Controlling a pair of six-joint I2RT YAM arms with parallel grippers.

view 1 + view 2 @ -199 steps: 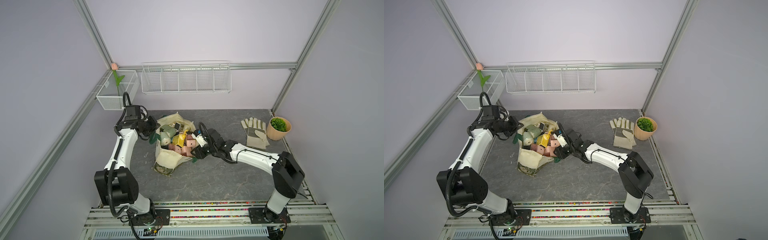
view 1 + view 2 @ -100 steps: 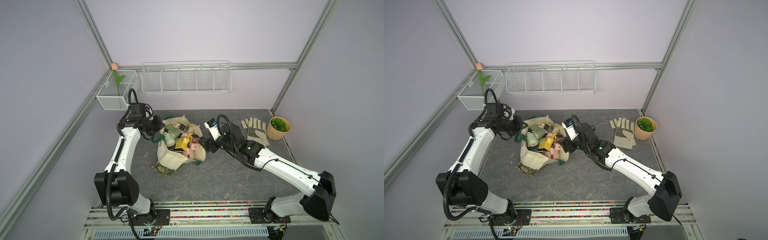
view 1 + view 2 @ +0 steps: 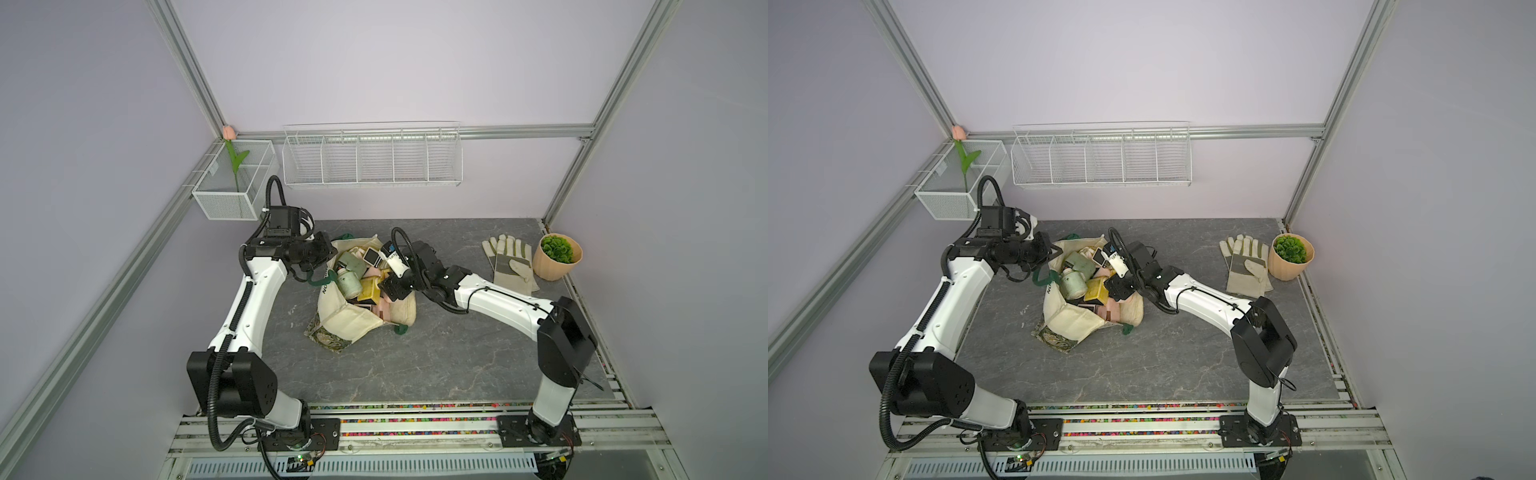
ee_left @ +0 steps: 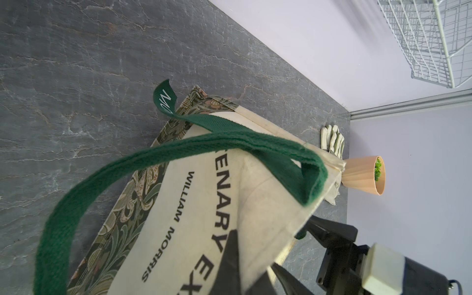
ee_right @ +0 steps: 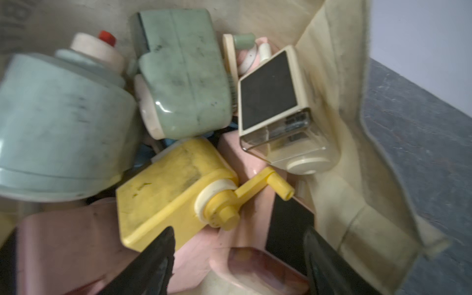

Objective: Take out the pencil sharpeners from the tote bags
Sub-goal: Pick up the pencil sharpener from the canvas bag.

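Near edge of the bench [image 3: 415, 374]: bare grey slab. Mid-bench, the tote bag [image 3: 353, 324] lies slumped, floral base toward the rail, mouth gaping toward the back wall. The pencil sharpeners [image 3: 351, 276] are heaped in that mouth; none is seen out on the bench. The left hand [image 4: 255, 275] is clamped on the bag's cream rim, cloth pinched between its fingers, propping the mouth; a green handle [image 4: 178, 153] loops loose before its camera. The right hand [image 5: 237, 268] hangs in the mouth, jaws well apart and gripping nothing, over the crank end of the yellow sharpener [image 5: 166, 189], which rests on a pink sharpener [image 5: 63, 242]; this view is slightly blurred. Judgement: the step is a pick. Close across the yellow body's flat sides, not on its crank [image 5: 255, 185], which would likely swivel, then lift straight out, clear of the cloth. In the way: the pale green sharpener [image 5: 184, 76] and the cream sharpener [image 5: 275, 107] with a dark window crowd the yellow one and may tumble. Farther off, work gloves [image 3: 509, 262] lie just beside the plant pot [image 3: 555, 266], well apart from the bag, with free bench between for setting down. On the back wall is a wire rack [image 3: 372, 160], and on the left wall a mesh box [image 3: 232, 187] holding a tulip.
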